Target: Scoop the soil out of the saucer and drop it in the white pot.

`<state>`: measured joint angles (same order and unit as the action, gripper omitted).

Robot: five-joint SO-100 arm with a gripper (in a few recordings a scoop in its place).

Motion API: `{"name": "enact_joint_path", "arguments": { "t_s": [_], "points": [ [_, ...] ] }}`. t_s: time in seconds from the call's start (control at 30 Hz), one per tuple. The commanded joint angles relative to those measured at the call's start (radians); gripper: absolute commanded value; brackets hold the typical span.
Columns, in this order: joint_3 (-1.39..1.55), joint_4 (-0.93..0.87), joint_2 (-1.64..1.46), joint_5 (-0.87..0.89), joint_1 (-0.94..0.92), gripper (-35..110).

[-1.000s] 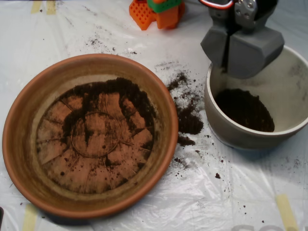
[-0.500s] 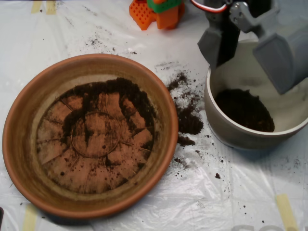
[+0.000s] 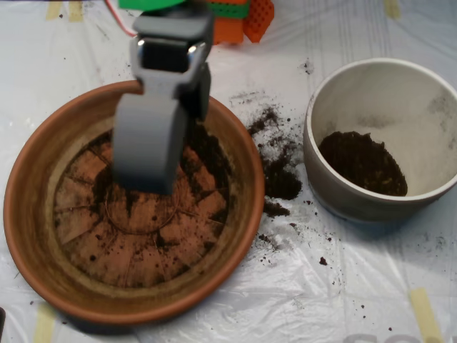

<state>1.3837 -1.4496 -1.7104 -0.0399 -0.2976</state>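
The terracotta saucer [image 3: 28, 214] lies at the left, with thin soil [image 3: 213, 158] smeared in an arc over the back and right of its ridged base. My grey scoop [image 3: 168, 153] hangs over the saucer's back middle, above that arc. Its broad shell points towards the saucer's centre and a darker half stands apart at its right, so it looks open. It hides part of the soil beneath. The white pot [image 3: 335, 193] stands at the right with a dark mound of soil [image 3: 363, 163] inside it.
Spilled soil [image 3: 278, 179] lies on the white plastic sheet between saucer and pot, with crumbs scattered around. An orange and green block piece [image 3: 239, 18] sits at the back edge behind the scoop. Tape strips [image 3: 425, 314] mark the sheet.
The scoop opened over the white pot, then swung left across the sheet. It now hangs over the back of the saucer, and the pot is uncovered.
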Motion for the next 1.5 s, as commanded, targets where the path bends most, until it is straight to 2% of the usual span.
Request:
{"name": "enact_joint_path", "arguments": {
  "t_s": [0.0,0.17,0.4,0.77,0.93,1.07,1.23,1.47],
  "points": [
    [0.146,0.118,-0.018,-0.015,-0.152,48],
    [0.321,0.256,0.003,-0.020,-0.279,48],
    [0.448,0.371,0.083,-0.043,-0.337,48],
    [0.331,0.325,0.334,-0.072,-0.351,46],
    [0.314,0.331,0.342,-0.061,-0.380,46],
    [0.324,0.334,0.336,-0.064,-0.393,41],
    [0.357,0.345,0.311,-0.072,-0.396,22],
    [0.456,0.382,0.233,-0.077,-0.368,12]
  ]
}}
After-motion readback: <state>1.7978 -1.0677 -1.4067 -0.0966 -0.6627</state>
